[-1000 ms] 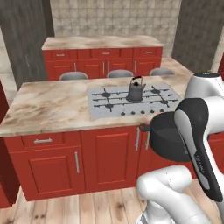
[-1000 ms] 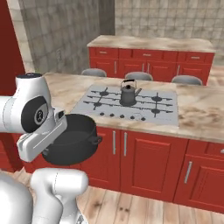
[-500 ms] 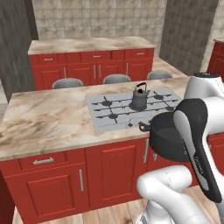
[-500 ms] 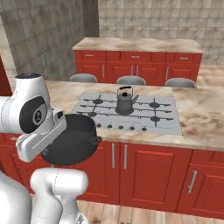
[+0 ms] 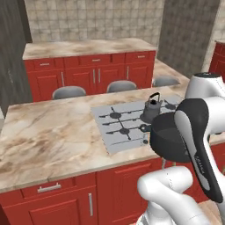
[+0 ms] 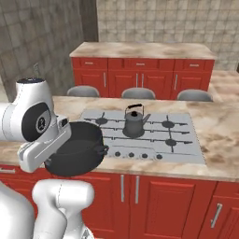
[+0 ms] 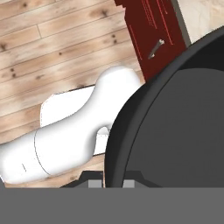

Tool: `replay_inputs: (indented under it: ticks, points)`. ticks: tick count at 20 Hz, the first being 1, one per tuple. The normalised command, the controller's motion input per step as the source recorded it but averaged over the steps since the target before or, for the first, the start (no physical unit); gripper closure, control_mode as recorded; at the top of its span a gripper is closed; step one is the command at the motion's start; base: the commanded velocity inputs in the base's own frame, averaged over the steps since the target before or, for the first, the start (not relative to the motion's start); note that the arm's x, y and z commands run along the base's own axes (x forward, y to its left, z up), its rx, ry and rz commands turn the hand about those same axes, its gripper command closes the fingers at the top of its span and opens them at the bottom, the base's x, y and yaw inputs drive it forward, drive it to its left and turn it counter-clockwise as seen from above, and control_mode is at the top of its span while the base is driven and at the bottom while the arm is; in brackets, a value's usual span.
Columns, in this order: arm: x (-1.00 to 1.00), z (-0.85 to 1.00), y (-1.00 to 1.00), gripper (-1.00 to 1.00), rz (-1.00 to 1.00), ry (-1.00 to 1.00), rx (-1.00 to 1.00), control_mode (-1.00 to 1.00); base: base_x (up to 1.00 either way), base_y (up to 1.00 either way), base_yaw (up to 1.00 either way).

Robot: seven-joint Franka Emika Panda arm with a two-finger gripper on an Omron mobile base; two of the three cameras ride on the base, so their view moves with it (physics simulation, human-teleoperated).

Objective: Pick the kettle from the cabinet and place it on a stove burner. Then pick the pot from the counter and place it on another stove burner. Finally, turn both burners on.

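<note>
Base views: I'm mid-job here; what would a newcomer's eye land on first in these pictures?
First, the squat black pot, carried in the air in front of the red cabinet fronts, short of the cooktop; in the hand view the fingers pinch its rim. Next, the grey kettle, standing upright on a burner near the cooktop's middle. Beyond the island, three grey stools line up before a second marbled counter.

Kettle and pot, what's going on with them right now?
The kettle already stands upright on a burner of the grey cooktop. The robot's gripper is shut on the rim of the black pot, which it holds in the air at the front edge of the long marbled counter, not yet over a free burner. Whether any burner is lit cannot be told.
</note>
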Motion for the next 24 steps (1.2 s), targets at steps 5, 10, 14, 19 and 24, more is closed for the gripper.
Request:
replay_inputs:
  ticks: [5,10,14,19,24]
  points:
    - [0.00,0.00,0.00,1.00,0.00,0.00,0.00,1.00,0.51,0.46,-0.06]
    - [0.00,0.00,0.00,1.00,0.00,0.00,0.00,1.00,0.42,0.30,-0.03]
    - [0.00,0.00,0.00,1.00,0.00,0.00,0.00,1.00,0.30,0.03,0.00]
    - [0.00,0.00,0.00,1.00,0.00,0.00,0.00,1.00,0.22,0.00,0.00]
    - [0.00,0.00,0.00,1.00,0.00,0.00,0.00,1.00,0.01,-0.24,0.00]
